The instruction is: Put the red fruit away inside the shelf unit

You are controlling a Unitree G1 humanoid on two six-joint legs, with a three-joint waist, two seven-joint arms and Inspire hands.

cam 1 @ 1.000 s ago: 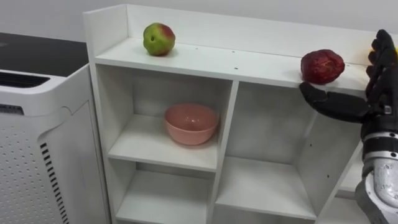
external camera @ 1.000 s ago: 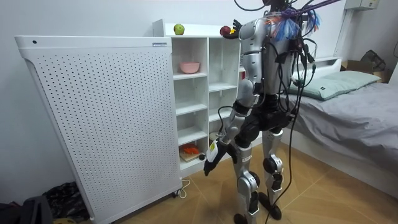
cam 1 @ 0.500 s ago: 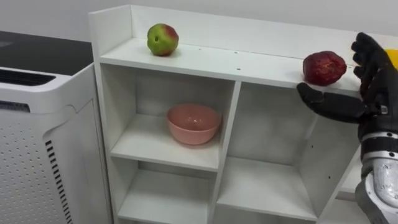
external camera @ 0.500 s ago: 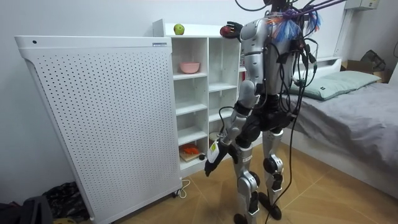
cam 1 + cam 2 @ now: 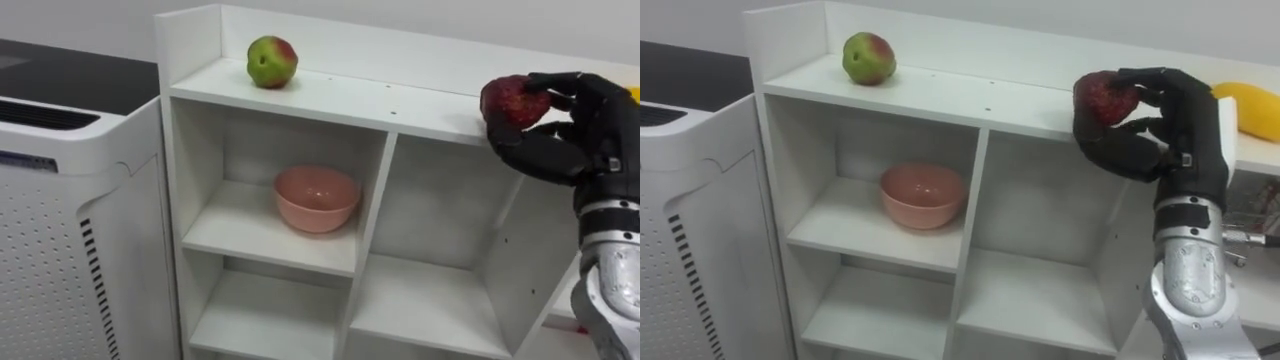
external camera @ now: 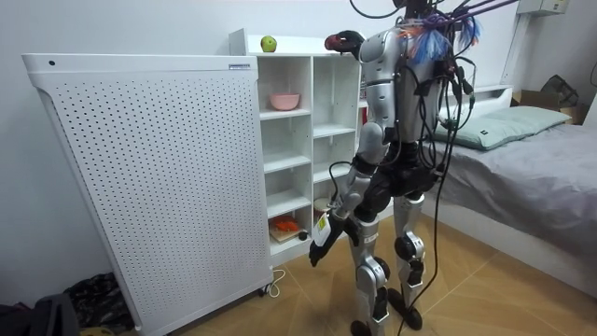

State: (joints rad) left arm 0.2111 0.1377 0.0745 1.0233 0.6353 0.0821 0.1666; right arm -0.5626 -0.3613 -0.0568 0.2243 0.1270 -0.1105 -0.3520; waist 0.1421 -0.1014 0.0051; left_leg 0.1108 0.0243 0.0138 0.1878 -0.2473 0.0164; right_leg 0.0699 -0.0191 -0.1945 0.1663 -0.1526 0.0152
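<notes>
Dark red fruit (image 5: 512, 98) is the task item in play, gripped by the right hand (image 5: 548, 150), thumb under its front and fingers curled over the top and far side. Fruit sits at the front edge of the top board of the white closet (image 5: 340, 95), right of the middle divider; can't tell if it touches the board or is just clear of it. Right arm comes up from lower right, forearm upright.

Green-and-red apple (image 5: 272, 62) stands on the same top board near the left end, close to the raised side wall, well apart from the red fruit. Yellow fruit (image 5: 1247, 108) lies on the top board just beyond the right hand, partly hidden by it. Pink bowl (image 5: 317, 198) sits upright in the upper left compartment, on its shelf, toward the divider. The compartment to its right and the ones below look bare in the eye views. In the room view a low compartment holds something orange (image 6: 284, 225); can't tell what it is.

White perforated cabinet (image 5: 60, 230) with a dark top stands against the closet's left side.

Room view: robot stands upright facing the closet, right hand raised to the top board, left hand (image 6: 318, 247) hanging low by the thigh, grip state unreadable. Bed (image 6: 522, 177) with grey cover behind the robot, at the room view's right.
</notes>
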